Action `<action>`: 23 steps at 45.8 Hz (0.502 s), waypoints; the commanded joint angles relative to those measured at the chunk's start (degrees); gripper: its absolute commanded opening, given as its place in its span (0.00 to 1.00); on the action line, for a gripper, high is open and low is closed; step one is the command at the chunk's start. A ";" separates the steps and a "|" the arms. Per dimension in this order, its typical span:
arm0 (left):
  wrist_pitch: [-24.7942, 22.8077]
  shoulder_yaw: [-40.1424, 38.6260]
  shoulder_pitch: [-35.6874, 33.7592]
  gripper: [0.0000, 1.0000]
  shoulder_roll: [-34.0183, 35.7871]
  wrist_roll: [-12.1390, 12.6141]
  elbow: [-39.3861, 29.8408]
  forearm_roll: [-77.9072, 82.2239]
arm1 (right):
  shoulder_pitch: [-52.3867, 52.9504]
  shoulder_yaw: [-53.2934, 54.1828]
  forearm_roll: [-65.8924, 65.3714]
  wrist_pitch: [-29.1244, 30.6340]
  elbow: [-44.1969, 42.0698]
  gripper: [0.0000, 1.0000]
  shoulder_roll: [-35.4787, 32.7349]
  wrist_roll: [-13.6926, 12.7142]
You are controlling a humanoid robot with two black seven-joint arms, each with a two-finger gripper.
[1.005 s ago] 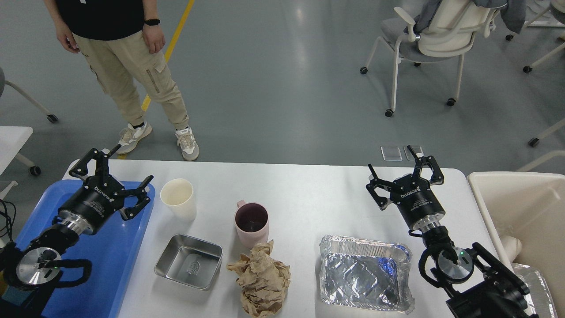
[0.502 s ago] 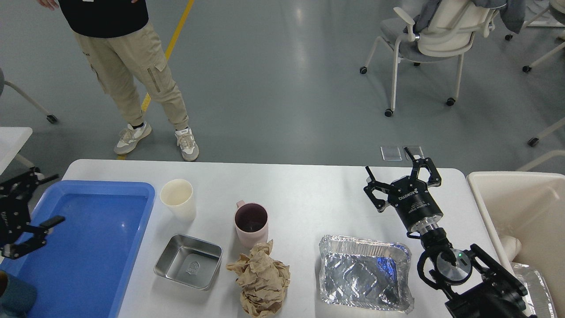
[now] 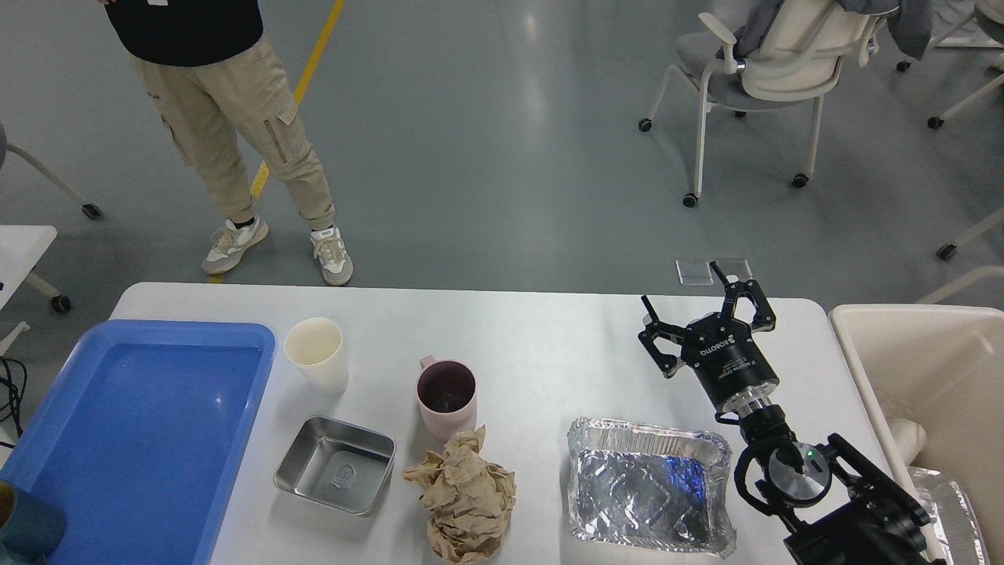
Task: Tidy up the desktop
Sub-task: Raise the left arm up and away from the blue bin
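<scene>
The white desktop (image 3: 549,337) spans the lower half of the head view. On it stand a cream paper cup (image 3: 316,355), a pink mug (image 3: 447,397), a small steel tray (image 3: 336,464), a crumpled brown paper ball (image 3: 464,496) and a foil container (image 3: 648,486). My right gripper (image 3: 682,290) is open and empty above the far right of the desktop, just behind the foil container. My left gripper is out of view.
A blue plastic tray (image 3: 133,439) lies at the left end. A cream bin (image 3: 933,377) stands off the right edge. A person (image 3: 220,118) stands beyond the far left edge. Office chairs (image 3: 776,71) are behind.
My left arm has pulled back to the left and left the view. My right gripper has shifted slightly left, still open.
</scene>
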 commanded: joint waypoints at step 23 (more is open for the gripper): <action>-0.74 -0.91 -1.41 0.98 -12.35 -11.51 6.68 7.38 | 0.18 -0.17 -0.01 -0.09 -0.16 1.00 0.01 0.00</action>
